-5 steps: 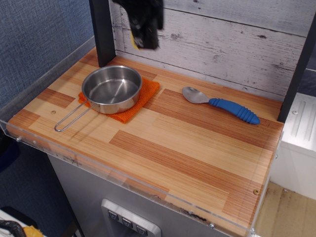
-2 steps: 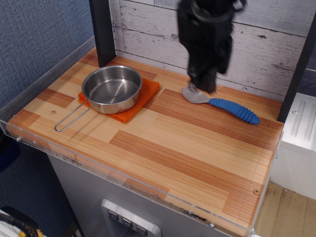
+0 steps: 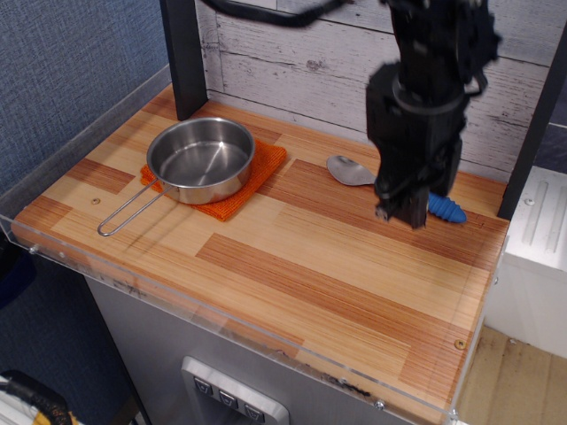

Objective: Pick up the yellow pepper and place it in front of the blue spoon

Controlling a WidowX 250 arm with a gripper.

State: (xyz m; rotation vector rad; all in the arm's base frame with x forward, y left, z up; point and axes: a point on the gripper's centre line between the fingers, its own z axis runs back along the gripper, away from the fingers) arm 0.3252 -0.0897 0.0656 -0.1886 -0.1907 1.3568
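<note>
The blue spoon lies at the back right of the wooden tabletop, grey bowl to the left. Only the tip of its blue handle shows past the arm. My gripper hangs low over the table, just in front of the spoon's handle, its dark fingers close together and pointing down. The yellow pepper does not show in this view. It is nowhere on the table and is hidden inside the gripper's dark body.
A steel pan with a long wire handle sits on an orange cloth at the back left. Black posts stand at the back left and right. A clear rim edges the table front.
The gripper, with a bit of yellow showing in it a second ago, has moved from high at the back, behind and right of the pan, to the right and down, in front of the spoon.
</note>
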